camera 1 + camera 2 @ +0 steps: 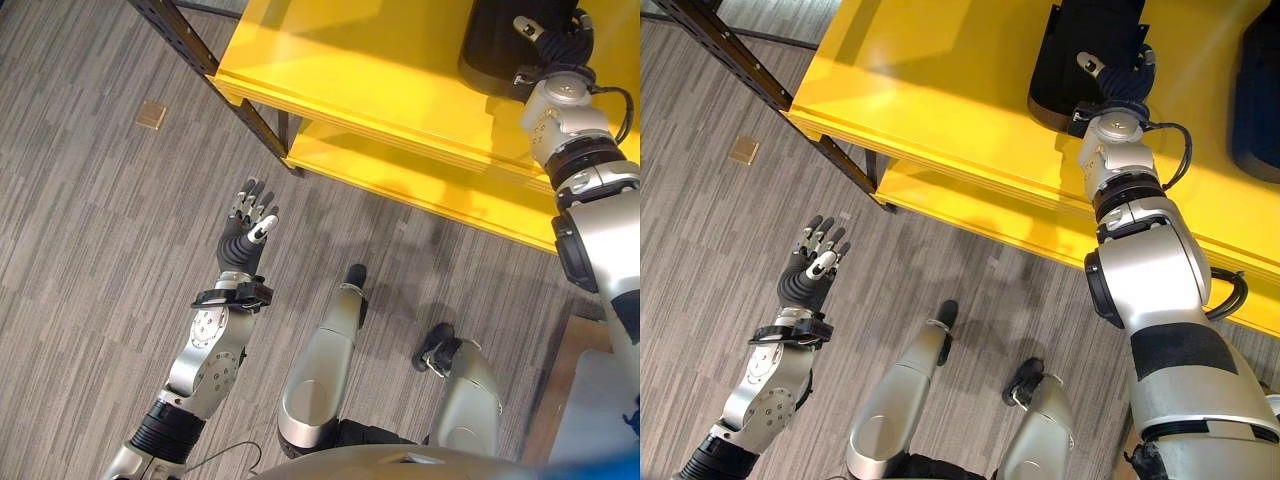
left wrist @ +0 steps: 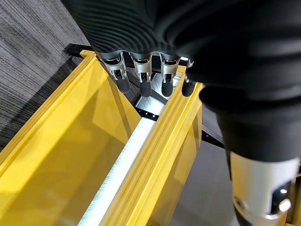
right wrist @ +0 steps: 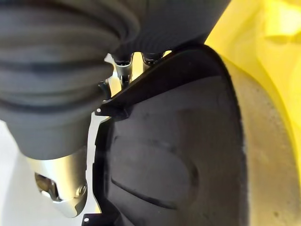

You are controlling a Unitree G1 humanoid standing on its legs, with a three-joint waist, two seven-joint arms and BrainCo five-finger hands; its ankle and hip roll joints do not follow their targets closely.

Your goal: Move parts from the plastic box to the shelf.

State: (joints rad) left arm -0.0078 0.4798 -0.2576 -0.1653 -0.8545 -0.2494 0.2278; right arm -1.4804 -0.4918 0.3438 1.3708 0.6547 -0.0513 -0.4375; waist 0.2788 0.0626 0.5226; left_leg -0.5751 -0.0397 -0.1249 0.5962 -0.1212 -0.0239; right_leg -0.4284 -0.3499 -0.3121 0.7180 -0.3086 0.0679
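Observation:
A large black moulded part [image 1: 1070, 40] rests on the top board of the yellow shelf [image 1: 350, 70]. My right hand [image 1: 1123, 78] is up against its near edge, with the thumb lying on it. The right wrist view shows the part [image 3: 188, 141] from close by, its rim covering some fingertips of my right hand [image 3: 56, 70], so the grip is hidden. Another dark part [image 1: 1260, 90] lies further right on the same board. Over the carpet, just in front of the shelf's left corner, my left hand [image 1: 248, 235] is held up with straight fingers [image 2: 143, 84] and nothing in it.
The shelf has a lower yellow board [image 1: 400, 175] and a black perforated upright [image 1: 190, 45] at its left corner. A small tan square [image 1: 151, 114] lies on the grey carpet. A pale wooden edge [image 1: 590, 400] shows at the lower right.

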